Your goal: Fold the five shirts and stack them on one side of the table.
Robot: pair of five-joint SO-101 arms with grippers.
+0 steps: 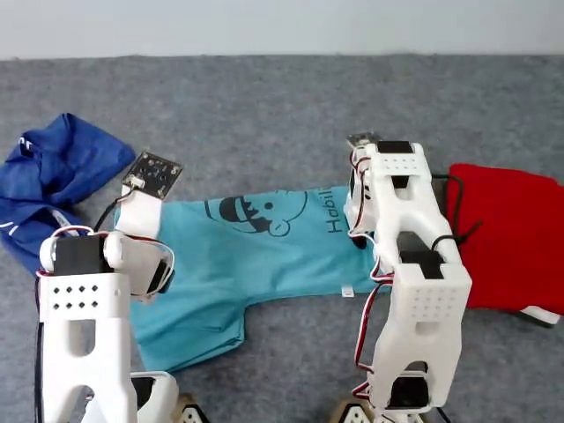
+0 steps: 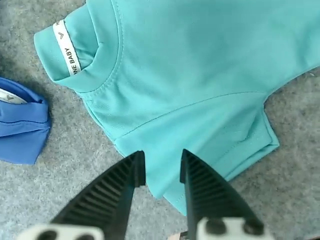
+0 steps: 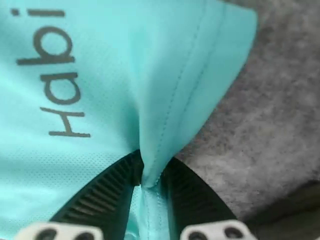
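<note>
- now your right gripper [image 3: 150, 170] is clamping the teal shirt [image 1: 256, 260] by its hem.
- your left gripper [image 2: 161, 162] is hovering over its sleeve, slightly parted, holding nothing.
- blue shirt [image 1: 53, 176] and red shirt [image 1: 507, 233] are flanking the teal shirt.

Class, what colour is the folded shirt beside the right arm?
Red shirt, clearest in the high view.

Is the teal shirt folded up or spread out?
Partly folded: the teal shirt lies folded in half lengthwise with a sleeve sticking out, and the right pincer pinches up one edge.
</note>
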